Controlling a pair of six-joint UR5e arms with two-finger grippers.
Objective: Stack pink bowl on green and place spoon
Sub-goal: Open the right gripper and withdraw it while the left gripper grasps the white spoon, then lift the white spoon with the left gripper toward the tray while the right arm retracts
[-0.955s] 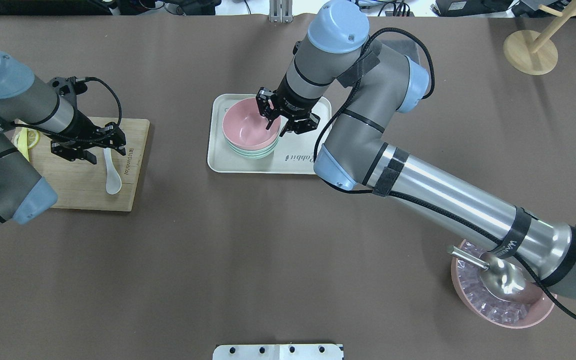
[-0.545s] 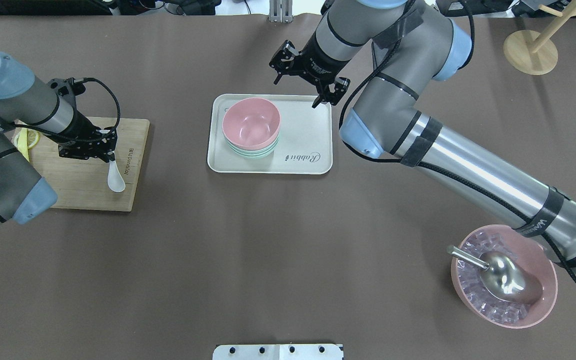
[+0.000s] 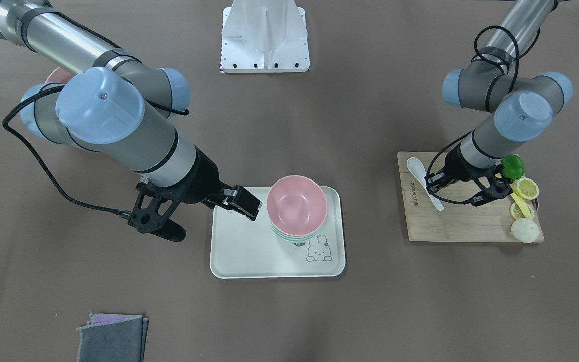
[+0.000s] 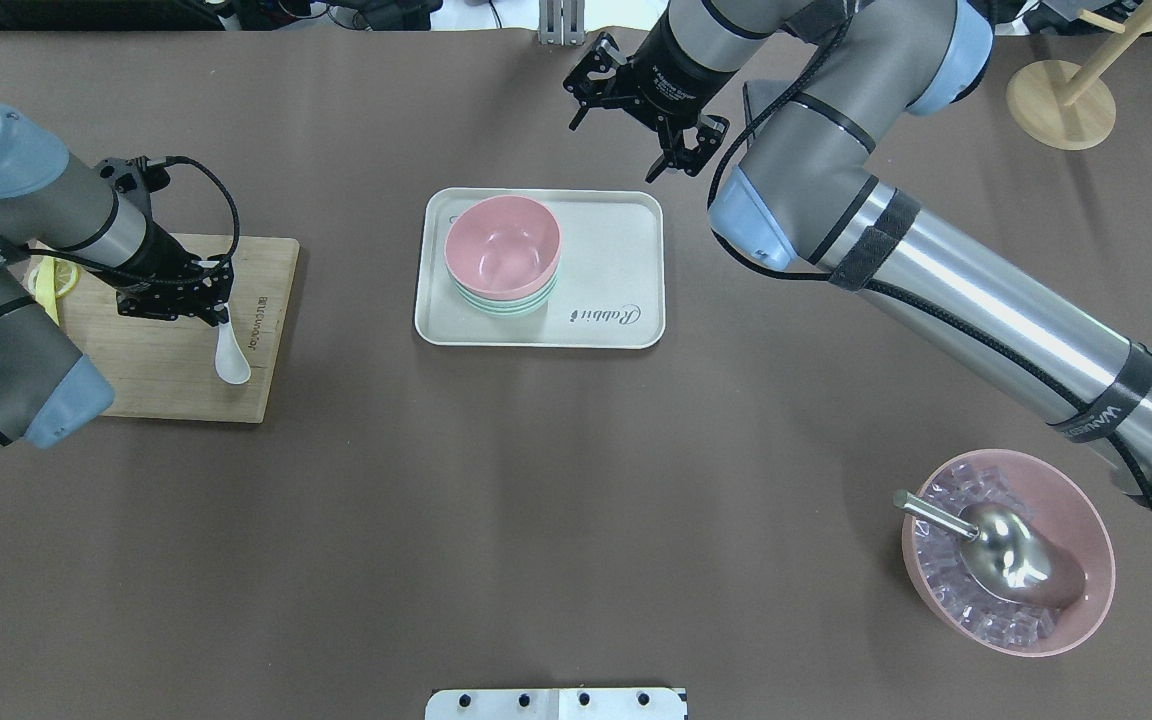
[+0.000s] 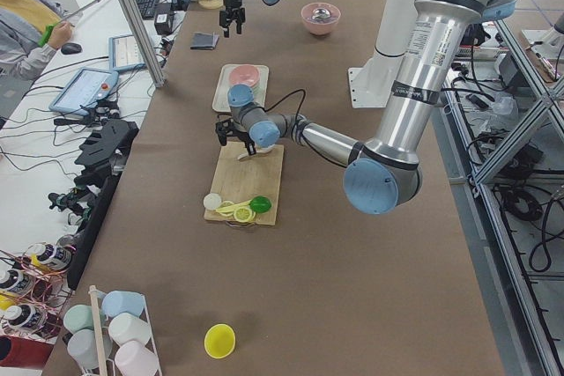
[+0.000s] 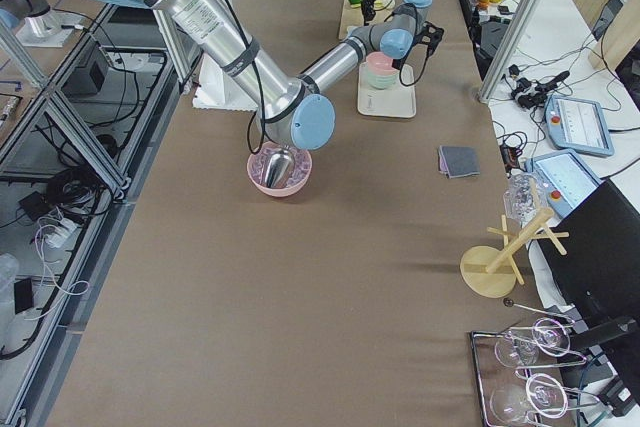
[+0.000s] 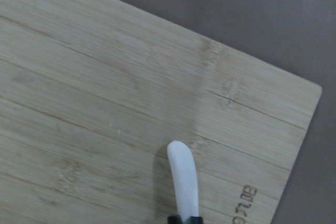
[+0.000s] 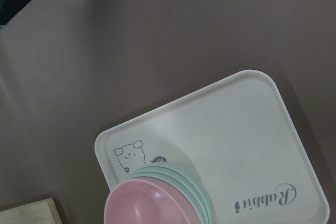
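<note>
The pink bowl (image 4: 501, 245) sits nested on the green bowls (image 4: 508, 304) on the white tray (image 4: 616, 260); the stack also shows in the front view (image 3: 297, 205) and the right wrist view (image 8: 152, 203). My right gripper (image 4: 616, 148) is open and empty, raised beyond the tray's far edge, apart from the bowls. My left gripper (image 4: 214, 310) is shut on the handle of the white spoon (image 4: 230, 362) over the wooden cutting board (image 4: 156, 385). In the left wrist view the spoon (image 7: 182, 177) sticks out from the fingertips above the board (image 7: 105, 103).
Lemon slices (image 3: 525, 188) and a lime (image 3: 512, 166) lie on the board's edge by my left arm. A pink bowl of ice with a metal scoop (image 4: 1006, 550) stands near right. A wooden stand (image 4: 1061, 105) is far right. A grey cloth (image 3: 111, 337) lies on the operators' side.
My right gripper let go of the pink bowl, rose and drew back past the tray's far edge. My left gripper shut on the spoon's handle.
</note>
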